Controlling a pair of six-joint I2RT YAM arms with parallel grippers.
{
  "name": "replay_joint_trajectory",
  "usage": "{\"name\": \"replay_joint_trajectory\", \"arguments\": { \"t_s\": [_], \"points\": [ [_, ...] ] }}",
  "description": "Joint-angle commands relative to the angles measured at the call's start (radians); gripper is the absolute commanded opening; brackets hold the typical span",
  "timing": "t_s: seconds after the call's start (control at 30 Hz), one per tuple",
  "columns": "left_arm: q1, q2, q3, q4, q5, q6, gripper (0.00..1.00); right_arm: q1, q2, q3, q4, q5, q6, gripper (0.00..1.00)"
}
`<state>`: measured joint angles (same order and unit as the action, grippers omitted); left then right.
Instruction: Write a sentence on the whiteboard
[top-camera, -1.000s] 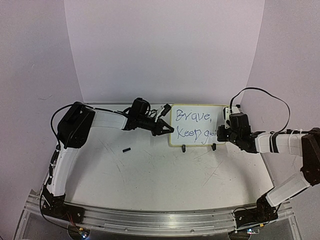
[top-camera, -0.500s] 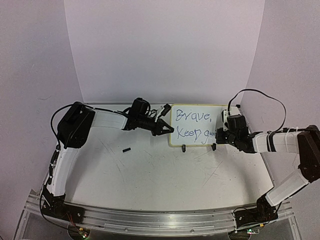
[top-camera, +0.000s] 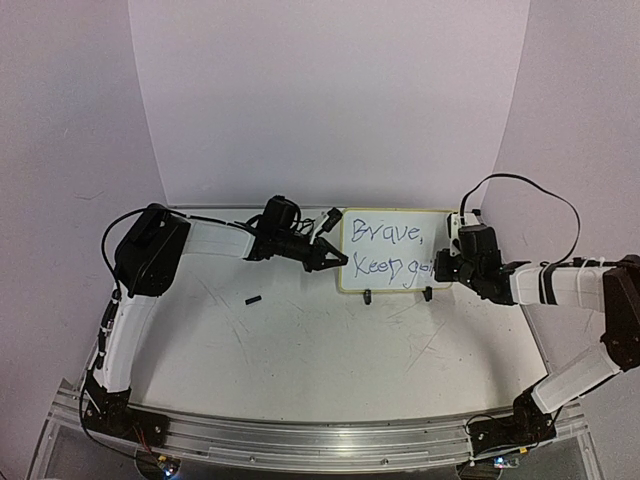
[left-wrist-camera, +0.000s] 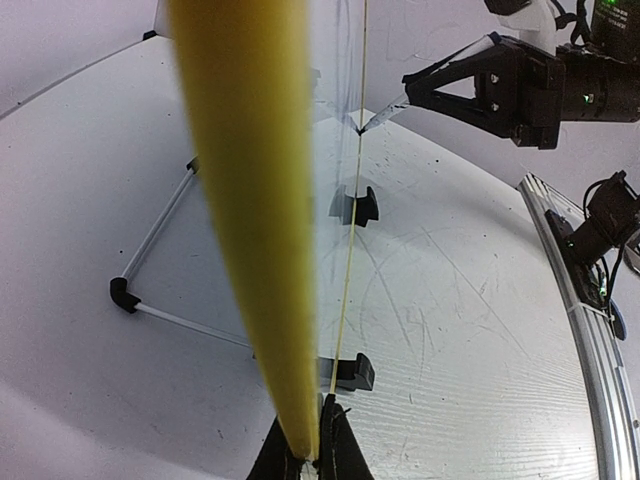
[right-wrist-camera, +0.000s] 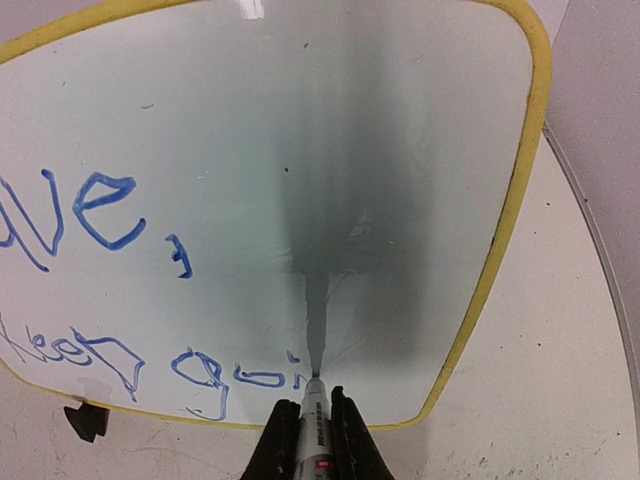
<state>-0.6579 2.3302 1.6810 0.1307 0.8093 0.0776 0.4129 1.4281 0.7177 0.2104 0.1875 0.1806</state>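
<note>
The whiteboard (top-camera: 395, 250) stands upright at the back of the table on two black clip feet, with blue writing "Brave, Keep goi" on it. My left gripper (top-camera: 338, 262) is shut on the board's left yellow rim (left-wrist-camera: 255, 250), seen edge-on in the left wrist view. My right gripper (top-camera: 442, 270) is shut on a marker (right-wrist-camera: 314, 425). The marker's tip touches the whiteboard (right-wrist-camera: 300, 150) just right of the blue "goi". The left gripper (left-wrist-camera: 310, 460) shows at the bottom of its view, the right gripper (right-wrist-camera: 312, 440) at the bottom of its own.
A small black marker cap (top-camera: 253, 298) lies on the scratched white tabletop (top-camera: 320, 350) left of the middle. A thin wire stand (left-wrist-camera: 160, 270) props the board from behind. A pale backdrop rises behind the table. A metal rail (top-camera: 320, 435) runs along the near edge.
The right gripper with the marker shifted slightly left and then back right along the board's lower line. The left arm and the board stayed still.
</note>
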Motion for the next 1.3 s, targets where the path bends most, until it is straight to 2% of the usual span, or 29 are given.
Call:
{"name": "replay_joint_trajectory", "arguments": {
  "t_s": [0.0,0.37,1.27],
  "points": [
    [0.015,0.046,-0.013,-0.149,-0.166,0.061,0.0,-0.006,-0.024,0.041,0.035,0.043,-0.013,0.0],
    [0.014,0.049,-0.011,-0.149,-0.163,0.061,0.0,-0.014,-0.042,0.022,0.032,0.092,-0.011,0.0],
    [0.015,0.047,-0.007,-0.149,-0.167,0.061,0.0,-0.014,0.049,0.02,-0.006,0.034,0.031,0.0]
  ]
}}
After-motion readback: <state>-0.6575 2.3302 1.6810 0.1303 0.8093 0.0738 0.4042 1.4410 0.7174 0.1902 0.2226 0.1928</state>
